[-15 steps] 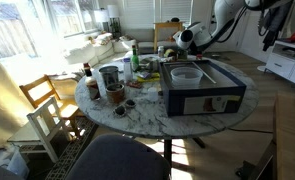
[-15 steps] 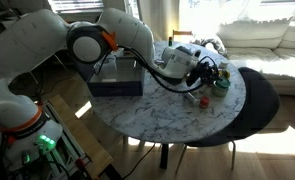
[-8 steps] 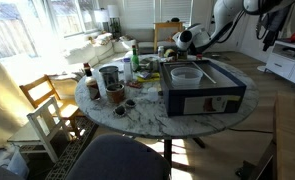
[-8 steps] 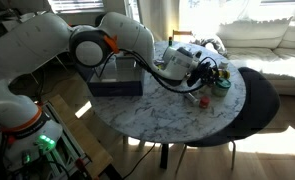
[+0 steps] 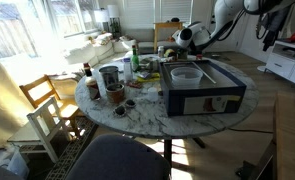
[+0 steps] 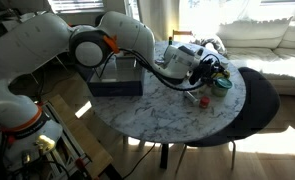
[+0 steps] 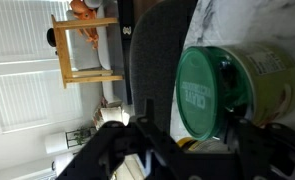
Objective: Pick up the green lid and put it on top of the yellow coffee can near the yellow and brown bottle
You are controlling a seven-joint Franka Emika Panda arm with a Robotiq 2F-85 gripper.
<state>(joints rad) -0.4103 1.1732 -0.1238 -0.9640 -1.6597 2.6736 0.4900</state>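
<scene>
In the wrist view the round green lid (image 7: 202, 95) is tilted up, partly off the end of the yellow coffee can (image 7: 275, 82), which fills the right side. My gripper (image 7: 192, 150) straddles the lid with one dark finger in the gap between the lid and the can; it is open and holds nothing. In both exterior views the gripper (image 5: 178, 42) (image 6: 208, 68) hangs over the far edge of the round marble table (image 5: 187, 118), with a patch of green (image 6: 224, 84) right beside it. The yellow and brown bottle cannot be picked out.
A black box holding a white container (image 5: 200, 88) takes up the table's middle. A metal can (image 5: 109, 77), bottles (image 5: 87, 76) and small items crowd one side. A wooden chair (image 5: 45, 105) and a dark chair back (image 6: 257, 95) stand by the table.
The arm has barely moved. The green patch beside the gripper shows a little more than before.
</scene>
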